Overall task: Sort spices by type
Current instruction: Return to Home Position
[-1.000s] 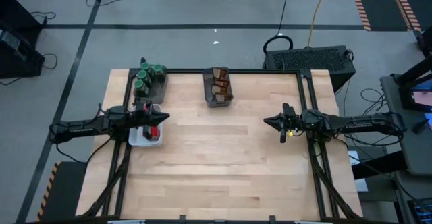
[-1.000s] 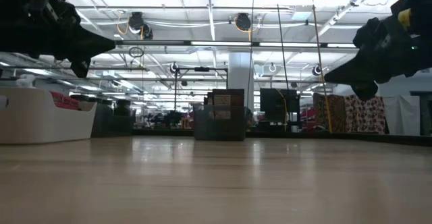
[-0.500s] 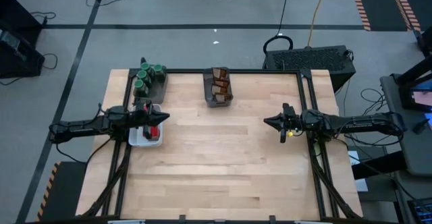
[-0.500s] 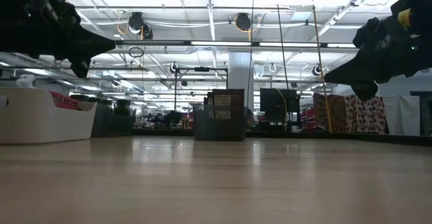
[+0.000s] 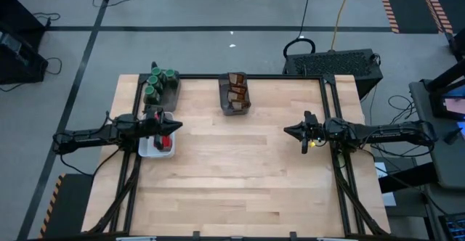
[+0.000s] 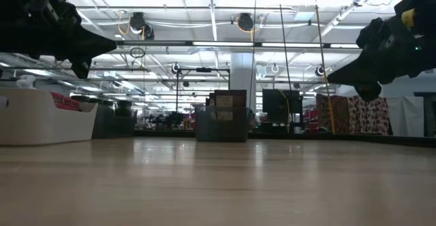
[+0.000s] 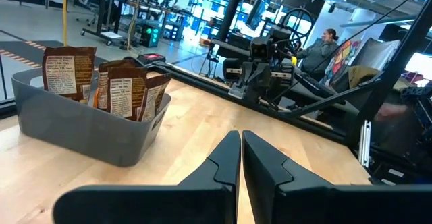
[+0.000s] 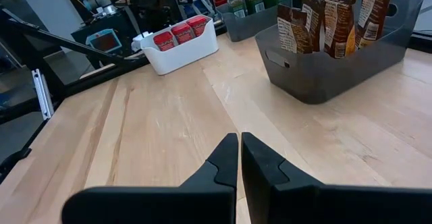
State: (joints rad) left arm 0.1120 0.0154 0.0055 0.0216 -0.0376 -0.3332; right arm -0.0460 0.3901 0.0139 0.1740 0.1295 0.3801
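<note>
The spices stand sorted in three containers. Green-lidded jars (image 5: 160, 81) fill a dark grey bin (image 8: 253, 23) at the far left. Brown-orange packets (image 5: 235, 90) stand upright in a second grey bin (image 7: 88, 126) at the far middle. Red containers (image 8: 179, 34) sit in a white tray (image 5: 155, 149) at the left. My left gripper (image 5: 179, 125) hovers shut above the white tray's right end. My right gripper (image 5: 287, 131) hovers shut at the table's right side. Neither touches anything.
Bare wooden tabletop (image 5: 232, 176) spreads over the middle and near half. A black metal frame (image 5: 334, 88) runs along the table's edges. A person (image 7: 322, 45) sits beyond the table in the left wrist view.
</note>
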